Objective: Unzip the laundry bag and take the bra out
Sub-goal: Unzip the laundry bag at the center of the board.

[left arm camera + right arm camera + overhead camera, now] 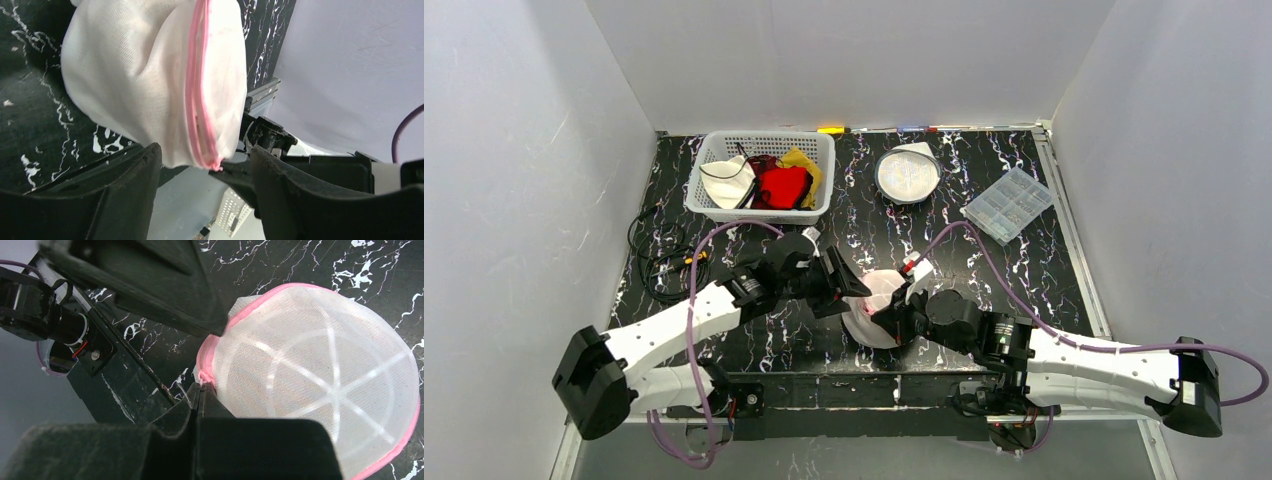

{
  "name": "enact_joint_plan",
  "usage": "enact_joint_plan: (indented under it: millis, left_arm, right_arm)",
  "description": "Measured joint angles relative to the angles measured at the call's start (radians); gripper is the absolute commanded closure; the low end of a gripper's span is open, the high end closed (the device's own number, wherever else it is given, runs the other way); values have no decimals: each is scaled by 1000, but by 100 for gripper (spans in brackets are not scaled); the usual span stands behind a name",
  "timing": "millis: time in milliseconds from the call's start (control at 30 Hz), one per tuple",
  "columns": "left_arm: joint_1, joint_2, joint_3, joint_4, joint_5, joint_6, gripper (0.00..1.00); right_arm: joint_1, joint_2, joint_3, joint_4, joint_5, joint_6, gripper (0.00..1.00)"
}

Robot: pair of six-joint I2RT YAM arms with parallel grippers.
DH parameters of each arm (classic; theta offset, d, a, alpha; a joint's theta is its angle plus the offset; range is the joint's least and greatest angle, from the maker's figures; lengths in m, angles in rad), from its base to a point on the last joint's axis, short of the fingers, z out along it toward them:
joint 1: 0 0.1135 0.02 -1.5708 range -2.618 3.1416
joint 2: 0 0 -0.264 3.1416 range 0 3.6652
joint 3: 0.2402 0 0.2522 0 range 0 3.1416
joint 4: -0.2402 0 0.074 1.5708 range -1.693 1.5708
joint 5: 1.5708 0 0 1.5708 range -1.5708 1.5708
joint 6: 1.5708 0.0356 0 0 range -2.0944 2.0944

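Observation:
The white mesh laundry bag [886,298] with a pink zip lies on the black marble table between both arms. In the left wrist view the bag [145,75] hangs its zipped edge between my left gripper's [205,151] open fingers, which do not clamp it. My right gripper [201,389] is shut on the pink zipper tab [203,376] at the bag's [320,375] edge. Its tip also shows in the left wrist view [227,172], holding the zip's end. In the top view the left gripper [856,287] and right gripper [887,318] meet at the bag. The bra is hidden.
A white basket [716,205] of clothes stands at the back left. A round mesh-covered dish [907,172] and a clear plastic box [1008,204] lie at the back right. Black cables [656,255] lie at the left edge. The front rail [854,388] runs below the bag.

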Motion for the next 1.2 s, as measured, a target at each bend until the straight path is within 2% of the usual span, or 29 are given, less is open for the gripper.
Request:
enact_joint_plan:
  millis: [233,333,367,633,1033,1200]
  left_arm:
    - [-15,99,25,57,-4,-26,68]
    - [-17,116,26,72,-5,-32,89]
    - [-17,121,27,76,-5,-31,100]
    - [-23,126,27,83,-15,-21,100]
    - [6,80,27,75,-48,50,100]
    - [46,67,33,117,23,132,100]
  right_arm:
    - [3,-4,0,2,-7,0,99]
    - [6,-10,0,2,-8,0,99]
    - [6,-14,0,1,-8,0,99]
    - [6,-55,0,-39,2,-1,99]
    - [7,-190,5,-199,90,8,99]
    - [8,-219,14,-199,102,-5,99]
